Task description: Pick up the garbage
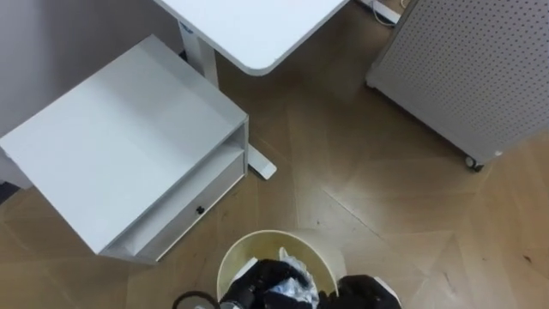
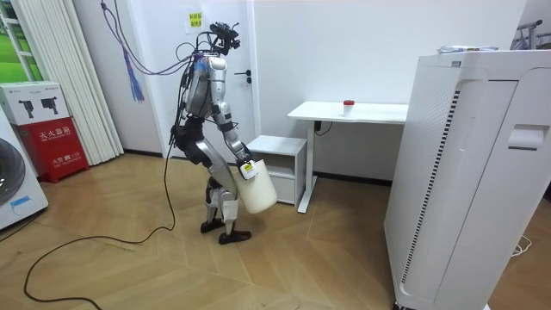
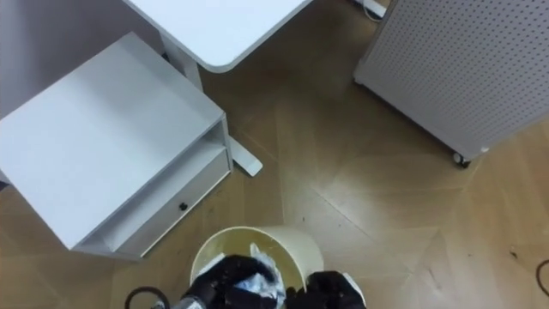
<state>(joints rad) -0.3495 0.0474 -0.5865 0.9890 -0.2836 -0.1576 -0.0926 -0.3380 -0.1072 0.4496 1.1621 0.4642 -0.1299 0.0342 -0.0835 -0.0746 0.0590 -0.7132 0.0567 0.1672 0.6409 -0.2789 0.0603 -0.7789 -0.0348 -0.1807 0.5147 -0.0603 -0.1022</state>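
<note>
Standing on the wood floor beside a white cabinet [image 2: 280, 159] and the bench [image 2: 349, 112], the robot holds a cream bin [image 1: 236, 254] low in front of it. The left hand [image 1: 257, 290] is over the bin's mouth, fingers curled round crumpled white garbage [image 1: 296, 279]. The right hand [image 1: 369, 294] is at the bin's right side; it grips the rim.

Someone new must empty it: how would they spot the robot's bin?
Find the white desk against the wall, then the low white cabinet beside it. The robot by that cabinet holds the bin: round, cream and open-topped, unlike the boxy white furniture around.
</note>
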